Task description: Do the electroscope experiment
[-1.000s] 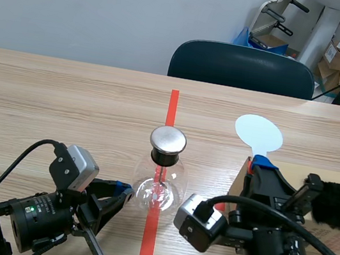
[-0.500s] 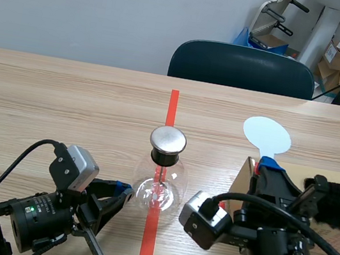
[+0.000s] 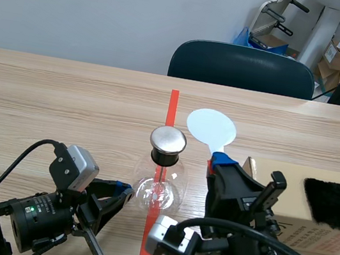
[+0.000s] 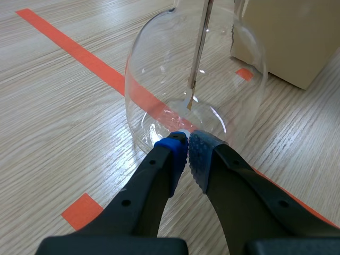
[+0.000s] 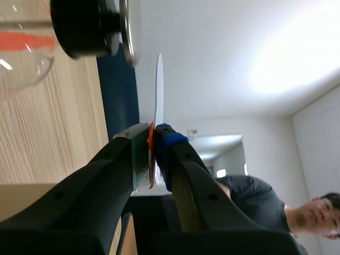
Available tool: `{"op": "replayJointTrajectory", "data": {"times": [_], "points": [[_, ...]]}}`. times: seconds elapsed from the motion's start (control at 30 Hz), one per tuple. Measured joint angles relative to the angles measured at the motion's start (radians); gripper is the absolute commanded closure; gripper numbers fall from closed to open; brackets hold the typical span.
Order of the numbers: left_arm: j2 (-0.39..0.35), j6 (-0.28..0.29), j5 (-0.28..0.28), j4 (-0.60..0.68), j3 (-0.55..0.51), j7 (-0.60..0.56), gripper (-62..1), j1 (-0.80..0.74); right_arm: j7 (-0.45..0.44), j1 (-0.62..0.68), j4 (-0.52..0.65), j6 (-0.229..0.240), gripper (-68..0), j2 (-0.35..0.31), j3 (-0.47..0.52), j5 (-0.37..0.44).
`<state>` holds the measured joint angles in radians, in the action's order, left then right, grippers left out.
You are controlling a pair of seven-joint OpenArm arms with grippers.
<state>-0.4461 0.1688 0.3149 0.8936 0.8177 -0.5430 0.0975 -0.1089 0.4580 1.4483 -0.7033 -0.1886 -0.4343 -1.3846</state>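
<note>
Risk lies chiefly with the paddle, whose pale disc stands at about two o'clock from the metal cap of the electroscope, near it but apart; a swing carried too far would, I judge, strike the cap and rock or topple the round glass flask; the thin handle might also twist, since the right gripper is clamped on it only at its narrow coloured neck. The left gripper, at eight o'clock from the flask, is closed on nothing, its two blue pads pressed together right at the foot of the glass; whether they touch the wall I cannot tell; a small push from there could slide the flask off the tape line. The electroscope stands upright on the table, at nine o'clock from the cardboard box that carries the black fur.

The scene view alone shows the disc's broad face and its gap to the cap; the right wrist view shows the disc edge-on as a thin sliver ahead of the fingers, the handle pinched between the pads, and a person in the background; the left wrist view shows the rod hanging inside the bulb, with a small leaf at its end.
</note>
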Motion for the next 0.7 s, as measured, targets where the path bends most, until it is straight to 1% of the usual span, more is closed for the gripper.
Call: {"op": "replayJointTrajectory", "data": {"times": [0.23, 0.37, 0.47, 0.7], "points": [[0.000, 0.000, 0.000, 0.000, 0.000, 0.000, -5.9, 0.000, -0.131, 0.000, 0.000, 0.000, -2.0, 0.000, 0.000, -0.002], [0.000, 0.000, 0.000, 0.000, 0.000, 0.000, -5.9, 0.000, -0.181, 0.000, 0.000, 0.000, -2.0, 0.000, 0.000, -0.003], [0.000, 0.000, 0.000, 0.000, 0.000, 0.000, -5.9, 0.000, -0.206, 0.000, 0.000, 0.000, -2.0, 0.000, 0.000, -0.003], [0.000, 0.000, 0.000, 0.000, 0.000, 0.000, -5.9, 0.000, -0.212, 0.000, 0.000, 0.000, -2.0, 0.000, 0.000, -0.003]]}}
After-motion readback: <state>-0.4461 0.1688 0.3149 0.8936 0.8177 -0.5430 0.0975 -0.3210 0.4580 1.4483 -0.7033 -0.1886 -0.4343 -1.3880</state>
